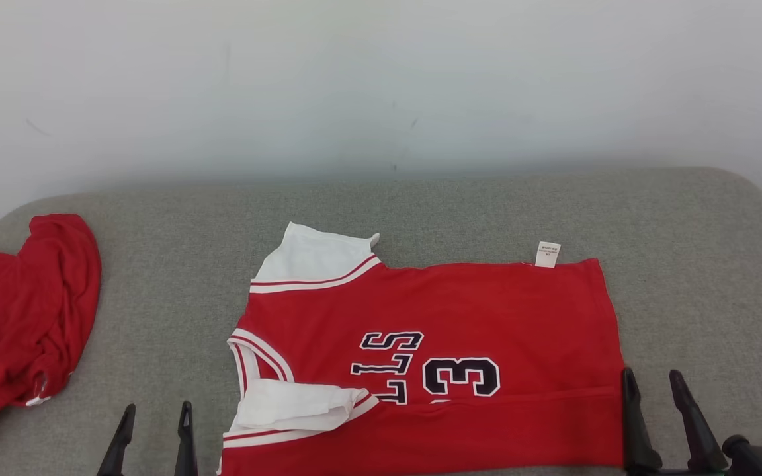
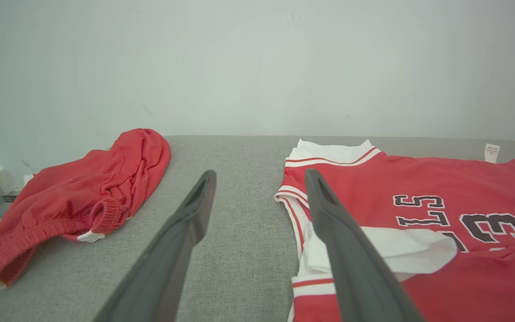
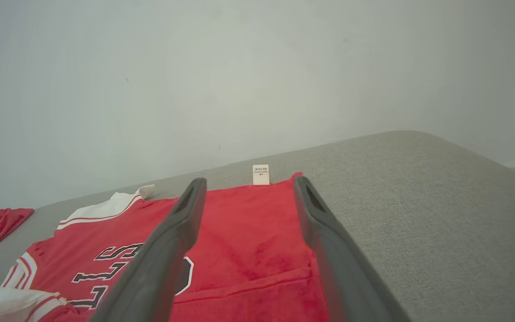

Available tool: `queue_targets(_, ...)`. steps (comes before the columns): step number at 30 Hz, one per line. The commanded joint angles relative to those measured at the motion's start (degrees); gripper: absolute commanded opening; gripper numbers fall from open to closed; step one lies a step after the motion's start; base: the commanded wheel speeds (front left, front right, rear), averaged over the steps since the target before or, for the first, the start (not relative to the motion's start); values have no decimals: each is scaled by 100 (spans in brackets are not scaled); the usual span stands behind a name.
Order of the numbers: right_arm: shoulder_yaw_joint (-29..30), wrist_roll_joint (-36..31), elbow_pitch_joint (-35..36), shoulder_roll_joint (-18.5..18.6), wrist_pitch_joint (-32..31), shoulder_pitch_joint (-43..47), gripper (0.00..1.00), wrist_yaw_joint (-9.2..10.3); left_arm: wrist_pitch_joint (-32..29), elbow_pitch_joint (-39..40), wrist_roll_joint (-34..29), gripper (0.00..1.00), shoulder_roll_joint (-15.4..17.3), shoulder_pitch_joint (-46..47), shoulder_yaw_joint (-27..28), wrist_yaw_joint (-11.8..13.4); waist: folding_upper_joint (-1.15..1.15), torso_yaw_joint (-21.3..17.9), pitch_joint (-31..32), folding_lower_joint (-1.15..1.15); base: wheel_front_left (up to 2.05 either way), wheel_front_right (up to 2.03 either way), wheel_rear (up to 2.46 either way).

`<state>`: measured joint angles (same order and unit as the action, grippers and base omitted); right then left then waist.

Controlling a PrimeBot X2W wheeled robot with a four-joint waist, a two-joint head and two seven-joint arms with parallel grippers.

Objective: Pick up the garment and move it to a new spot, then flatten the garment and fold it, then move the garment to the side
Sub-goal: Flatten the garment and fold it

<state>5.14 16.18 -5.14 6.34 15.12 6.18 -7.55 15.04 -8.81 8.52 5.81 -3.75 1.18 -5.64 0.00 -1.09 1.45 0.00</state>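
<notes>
Jersey (image 1: pixel 434 317): red, white trim, flat on the grey table (image 1: pixel 487 205), centred along the table's near edge, collar toward the table's left end. Near strip is doubled back over the lower part of the lettering. White label (image 1: pixel 548 254) sticks out on the side toward the table's far edge.

Red shorts (image 1: pixel 24 311): crumpled at the table's left end.

Left gripper (image 1: pixel 159 405): jaws wide, holding nothing, at the table's near edge, left of centre.

Right gripper (image 1: pixel 651 372): jaws wide, holding nothing, at the table's near edge, right of centre.
</notes>
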Motion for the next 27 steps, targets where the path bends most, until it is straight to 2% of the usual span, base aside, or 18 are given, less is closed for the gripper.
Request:
queue_targets(1,-11,-40,-1,-34,1,69,100,14,20,18,-86,100,-13,-85,1,-23,0,-3,-6,0,0,0,0)
queue_targets(11,-291,-79,-229,66,2,-124,100,14,19,-142,-55,100,26,10,239,-86,0,-142,-104,0,0,0,0)
queue_targets(15,-441,92,-557,403,1,-658,100,14,20,-260,-3,100,191,442,196,-136,0,-262,-228,0,0,0,0)
queue_targets(23,-592,375,-1378,818,-239,-2056,100,14,-208,-821,198,100,835,2117,-377,-181,0,-476,-821,0,0,0,0)
queue_targets(27,-760,455,-1767,967,-417,-2714,100,14,-524,-1080,700,100,1244,3070,-876,-175,0,-609,-1191,0,0,0,0)
